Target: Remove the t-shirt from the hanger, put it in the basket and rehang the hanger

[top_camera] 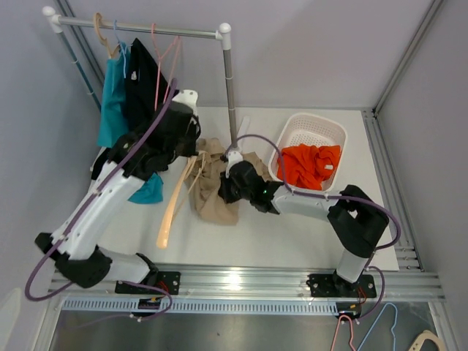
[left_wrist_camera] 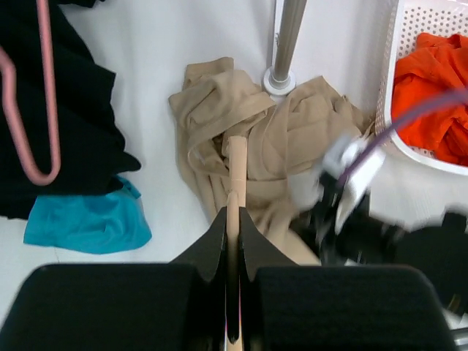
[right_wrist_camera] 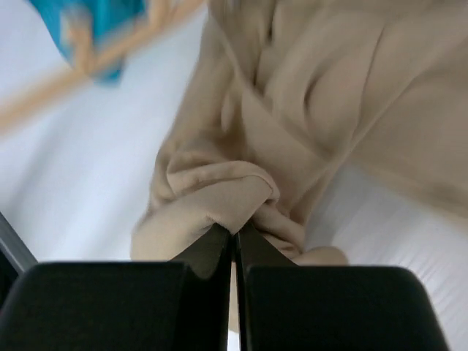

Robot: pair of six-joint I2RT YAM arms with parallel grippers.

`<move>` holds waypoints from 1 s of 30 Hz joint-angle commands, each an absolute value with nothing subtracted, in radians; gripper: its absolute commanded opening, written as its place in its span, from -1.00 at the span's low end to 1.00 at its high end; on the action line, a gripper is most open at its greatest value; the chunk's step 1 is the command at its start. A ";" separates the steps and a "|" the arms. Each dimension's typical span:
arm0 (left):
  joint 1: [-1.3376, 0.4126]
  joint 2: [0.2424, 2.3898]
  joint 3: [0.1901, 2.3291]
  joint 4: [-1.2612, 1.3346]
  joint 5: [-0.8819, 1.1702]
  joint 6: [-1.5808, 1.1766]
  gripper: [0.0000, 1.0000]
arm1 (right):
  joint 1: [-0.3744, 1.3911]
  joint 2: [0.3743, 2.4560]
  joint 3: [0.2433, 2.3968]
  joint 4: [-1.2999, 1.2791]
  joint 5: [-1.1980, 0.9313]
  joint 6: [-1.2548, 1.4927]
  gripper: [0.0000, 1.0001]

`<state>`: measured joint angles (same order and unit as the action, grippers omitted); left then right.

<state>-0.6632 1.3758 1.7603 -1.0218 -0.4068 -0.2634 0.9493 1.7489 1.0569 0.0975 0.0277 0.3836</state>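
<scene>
A tan t-shirt (top_camera: 212, 194) lies crumpled on the white table beside the rack pole. A wooden hanger (top_camera: 170, 212) slants down to its left, with its upper part against the shirt. My left gripper (top_camera: 191, 155) is shut on the hanger. In the left wrist view the hanger (left_wrist_camera: 238, 164) runs out from between the fingers (left_wrist_camera: 234, 219) and over the t-shirt (left_wrist_camera: 219, 102). My right gripper (top_camera: 228, 186) is shut on the shirt. In the right wrist view the gripper (right_wrist_camera: 235, 232) pinches a fold of the t-shirt (right_wrist_camera: 329, 95), and the hanger (right_wrist_camera: 110, 51) is blurred at the upper left.
A clothes rack (top_camera: 139, 28) at the back left holds teal (top_camera: 113, 102) and black (top_camera: 142, 80) garments and a pink hanger (left_wrist_camera: 33, 110). Its pole base (left_wrist_camera: 279, 80) stands behind the shirt. A white basket (top_camera: 311, 131) at the right holds an orange garment (top_camera: 311, 164). A teal cloth (left_wrist_camera: 84, 223) lies on the table.
</scene>
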 commanded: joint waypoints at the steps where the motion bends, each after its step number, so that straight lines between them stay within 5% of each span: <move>1: -0.695 1.246 1.686 -0.997 -0.500 -0.311 -0.99 | 0.891 1.787 1.196 0.055 0.031 0.353 -1.00; 7: -0.707 1.131 1.670 -1.078 -0.603 -0.322 -0.99 | 0.859 1.907 1.353 0.032 -0.029 0.345 -0.96; 8: -0.706 1.129 1.689 -1.083 -0.623 -0.318 -0.99 | 0.851 1.940 1.368 0.029 -0.029 0.348 -0.79; 9: -0.706 1.132 1.703 -1.088 -0.636 -0.316 -0.99 | 0.848 1.959 1.394 0.031 -0.037 0.348 -0.25; 11: -0.706 1.140 1.755 -1.082 -0.681 -0.302 -0.99 | 0.842 2.008 1.419 0.031 -0.052 0.345 0.33; 12: -0.706 1.147 1.769 -1.071 -0.698 -0.298 -0.99 | 0.836 2.023 1.440 0.029 -0.042 0.354 0.86; 15: -0.698 1.195 1.857 -1.063 -0.759 -0.281 -0.99 | 0.833 2.107 1.538 0.005 -0.023 0.334 0.99; 22: -0.670 1.325 2.074 -0.997 -0.700 -0.229 -0.99 | 0.845 2.344 1.827 -0.242 0.052 0.267 0.92; 23: -0.660 1.334 2.110 -0.986 -0.660 -0.210 -0.99 | 0.850 2.355 1.830 -0.253 0.051 0.262 0.81; 24: -0.651 1.348 2.123 -0.982 -0.641 -0.209 -0.99 | 0.854 2.362 1.829 -0.264 0.051 0.264 0.36; 26: -0.631 1.393 2.167 -0.973 -0.608 -0.201 -0.99 | 0.864 2.361 1.783 -0.282 0.032 0.275 -0.04; 30: -0.615 1.482 2.262 -0.959 -0.598 -0.175 -0.99 | 0.891 2.283 1.562 -0.185 -0.029 0.334 -0.36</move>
<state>-0.6292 1.4361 2.1841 -1.0161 -0.6258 -0.2214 0.8478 2.3009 1.7073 -0.1204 0.0391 0.2886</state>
